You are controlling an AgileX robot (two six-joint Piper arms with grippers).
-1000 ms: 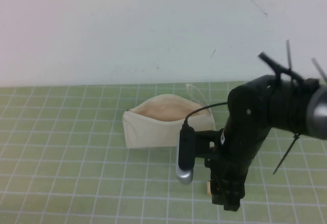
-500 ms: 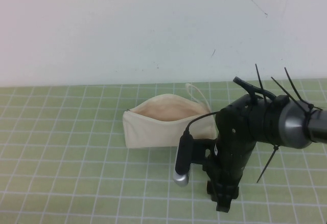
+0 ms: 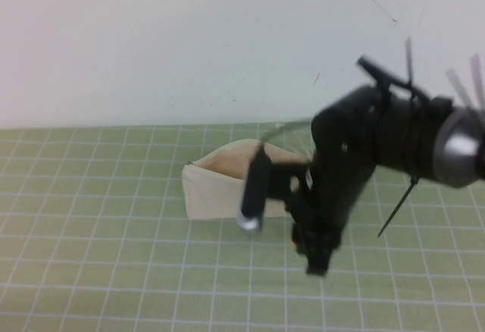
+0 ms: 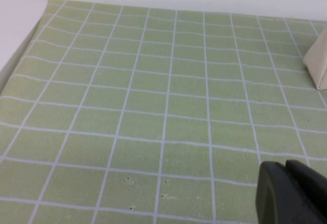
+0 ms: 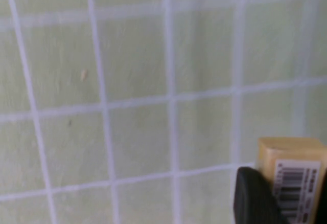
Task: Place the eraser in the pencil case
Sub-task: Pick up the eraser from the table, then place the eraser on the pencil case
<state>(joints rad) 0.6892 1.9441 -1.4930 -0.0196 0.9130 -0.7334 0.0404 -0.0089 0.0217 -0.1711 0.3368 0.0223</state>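
The cream pencil case (image 3: 220, 184) stands on the green grid mat with its mouth open upward and a thin loop strap at its right end; one corner of it shows in the left wrist view (image 4: 319, 65). My right gripper (image 3: 317, 260) hangs above the mat just in front of the case's right end. In the right wrist view it (image 5: 294, 203) is shut on the pale-yellow eraser (image 5: 291, 168), barcode label showing, lifted off the mat. In the high view the eraser is hidden by the arm. My left gripper (image 4: 294, 193) sits shut over bare mat, left of the case.
The green grid mat (image 3: 114, 256) covers the table up to a white wall behind. Its left edge shows in the left wrist view (image 4: 20, 55). The right arm's black body and cable ties (image 3: 394, 150) stand over the case's right end.
My right arm has risen from the mat and swung up and left toward the pencil case. The eraser, seen on the mat by the fingers a second ago, is now held.
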